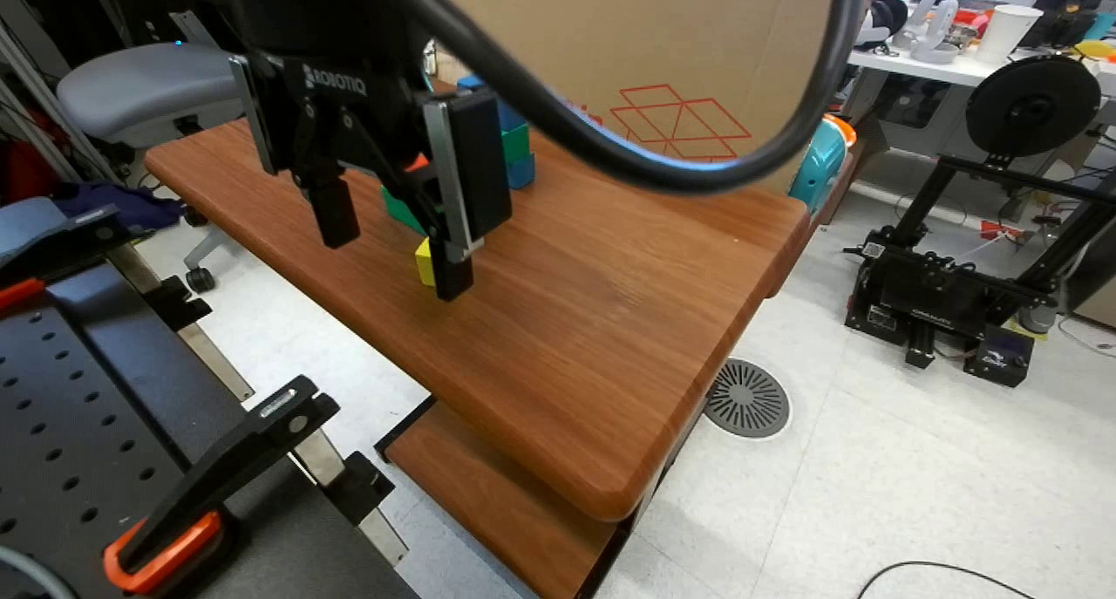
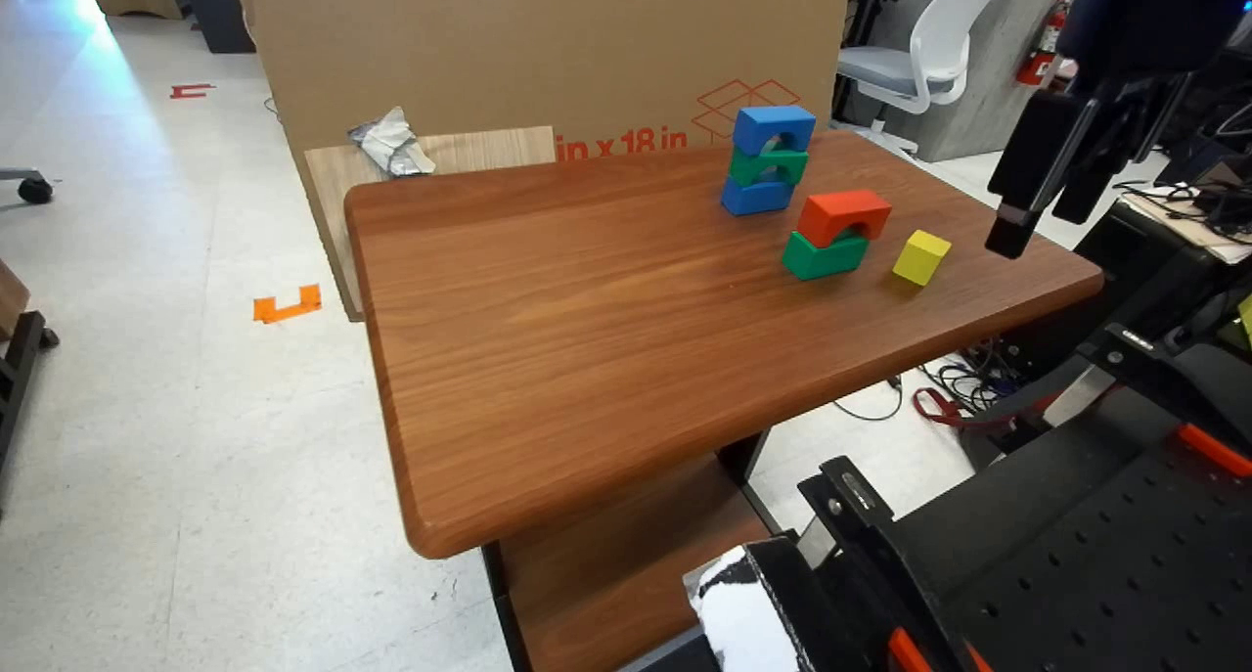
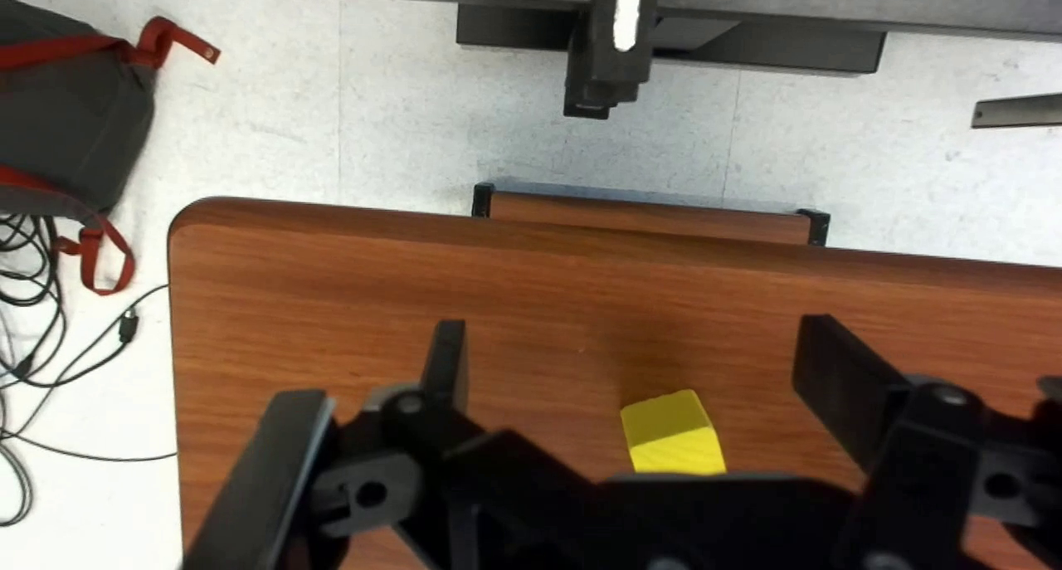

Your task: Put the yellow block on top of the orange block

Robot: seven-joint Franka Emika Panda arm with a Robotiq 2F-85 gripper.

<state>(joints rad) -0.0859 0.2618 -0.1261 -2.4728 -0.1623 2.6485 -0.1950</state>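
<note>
The yellow block (image 2: 921, 257) sits on the wooden table, a small bright cube. It also shows in an exterior view (image 1: 425, 263), partly behind a finger, and in the wrist view (image 3: 674, 437), where its lower part is hidden by the gripper body. The orange block (image 2: 843, 214) is an orange-red arch lying on a green block (image 2: 824, 257), beside the yellow block. Only a sliver of the orange block (image 1: 419, 161) shows behind the gripper; it is out of the wrist view. My gripper (image 3: 635, 354) is open and empty, above the table, with the yellow block below between its fingers' lines.
A stack of blue, green and blue blocks (image 2: 766, 166) stands behind the orange block. A large cardboard box (image 2: 548, 66) rises along the table's far side. The table (image 2: 548, 359) has its near edge facing the black robot bench (image 1: 96, 390) with clamps.
</note>
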